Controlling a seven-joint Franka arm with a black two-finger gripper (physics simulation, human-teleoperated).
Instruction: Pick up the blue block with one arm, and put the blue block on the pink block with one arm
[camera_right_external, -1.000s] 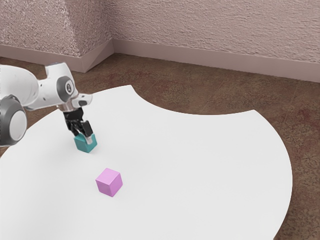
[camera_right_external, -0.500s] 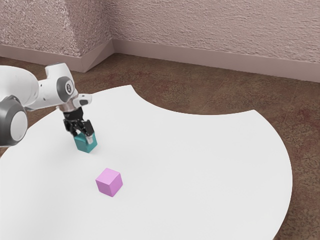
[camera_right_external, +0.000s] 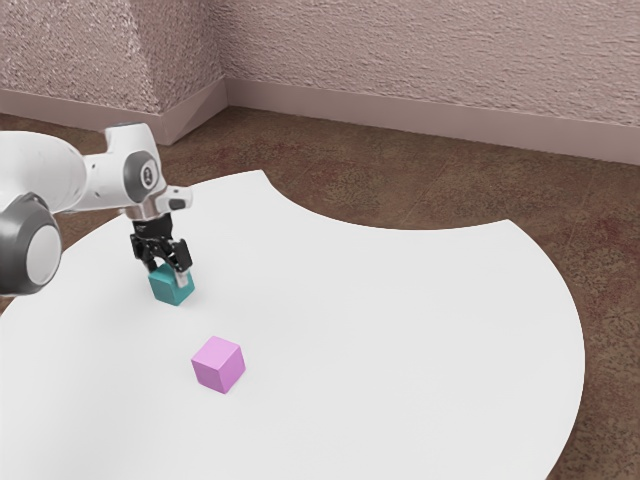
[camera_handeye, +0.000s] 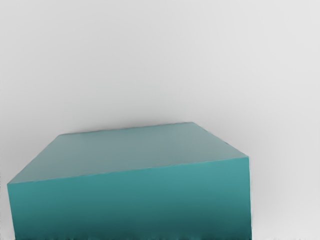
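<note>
The blue block (camera_right_external: 172, 290), a teal cube, rests on the white table (camera_right_external: 400, 330) towards the exterior view's left. My gripper (camera_right_external: 167, 268) hangs right over it, open, with its black fingers (camera_right_external: 152, 266) straddling the block's upper edge. In the wrist view the blue block (camera_handeye: 130, 185) looms large just under my hand, its top face and one side showing. The pink block (camera_right_external: 218, 364) sits on the table nearer the front edge, about a block's width or more from the blue one, with nothing on it.
The round white table has a curved cut-out at its far edge (camera_right_external: 330, 220). Brown floor (camera_right_external: 450, 170) and textured walls surround it. Wide bare tabletop lies towards the exterior view's right.
My hand has turned about its vertical axis above the blue block and the arm's elbow shifted slightly. Both blocks stayed where they were.
</note>
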